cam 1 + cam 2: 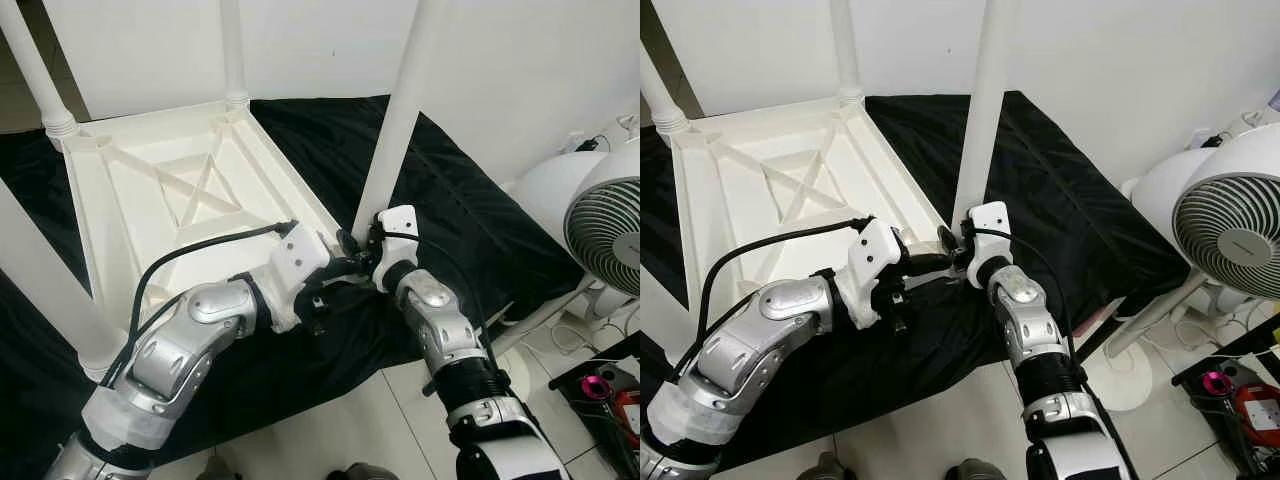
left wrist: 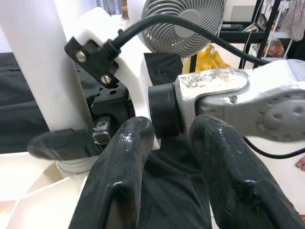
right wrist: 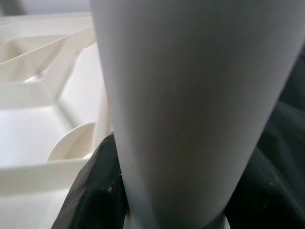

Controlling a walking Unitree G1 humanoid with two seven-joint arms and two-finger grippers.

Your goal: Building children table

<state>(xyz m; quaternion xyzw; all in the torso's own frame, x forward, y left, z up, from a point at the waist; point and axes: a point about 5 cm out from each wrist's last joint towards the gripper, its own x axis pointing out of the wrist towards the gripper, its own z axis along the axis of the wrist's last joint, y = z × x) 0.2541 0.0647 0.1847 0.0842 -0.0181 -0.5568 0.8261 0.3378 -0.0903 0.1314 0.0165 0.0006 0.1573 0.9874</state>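
Observation:
The white children's table [image 1: 130, 190] lies upside down on a black cloth [image 1: 460, 200], its legs pointing up. At the near right corner my right gripper [image 1: 362, 240] is shut on the base of a white leg [image 1: 400, 110]. In the right wrist view that leg [image 3: 190, 95] sits between the black fingers [image 3: 95, 191]. My left gripper [image 1: 345, 268] hovers just left of the right one, pointing at it, fingers [image 2: 119, 181] apart and holding nothing. The left wrist view looks past them at the right wrist [image 2: 238, 95] and the leg [image 2: 38, 62].
Three more legs stand at the other corners: far left [image 1: 35, 60], far middle [image 1: 232, 50] and near left [image 1: 40, 280]. A white floor fan [image 1: 610, 220] stands to the right beside a dark shelf [image 1: 610, 390]. Pale tiled floor [image 1: 340, 420] lies in front.

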